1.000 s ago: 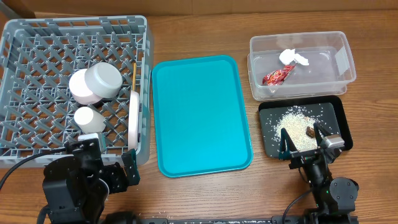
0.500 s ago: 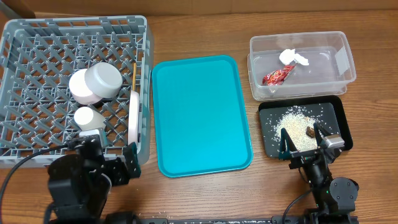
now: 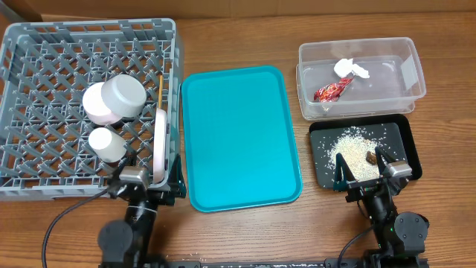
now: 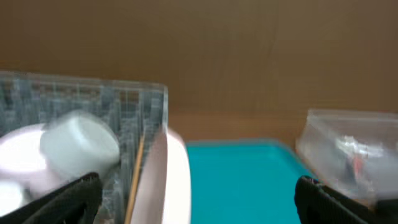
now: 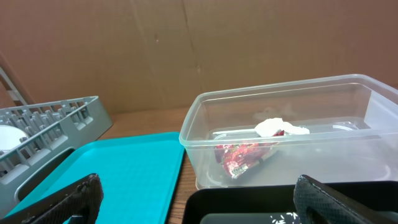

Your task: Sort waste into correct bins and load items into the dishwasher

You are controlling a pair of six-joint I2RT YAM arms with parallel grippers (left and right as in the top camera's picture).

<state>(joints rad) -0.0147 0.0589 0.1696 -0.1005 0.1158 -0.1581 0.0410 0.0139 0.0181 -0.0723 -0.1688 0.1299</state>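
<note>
The grey dish rack (image 3: 44,52) holds the grey-green bowl (image 3: 124,96) on the pinkish saucer (image 3: 97,109), the white cup (image 3: 107,144), the white plate (image 3: 160,145) on edge and a chopstick (image 3: 159,88). The clear tub (image 3: 387,56) holds the red wrapper (image 3: 331,91) and white tissue (image 3: 349,68); they also show in the right wrist view, wrapper (image 5: 245,157) and tissue (image 5: 273,127). Rice with a brown lump (image 3: 370,156) lies in the black tray (image 3: 398,138). My left gripper (image 3: 145,186) is open and empty at the rack's front right corner. My right gripper (image 3: 370,173) is open and empty over the black tray's front edge.
An empty teal serving tray (image 3: 238,134) lies between the rack and the bins; it also shows in the left wrist view (image 4: 242,180) and right wrist view (image 5: 118,168). A brown cardboard wall stands behind the table.
My left arm has folded down and moved right, from a raised bulk at the front left to a low pose at the rack's front right corner. The right arm has not moved.
</note>
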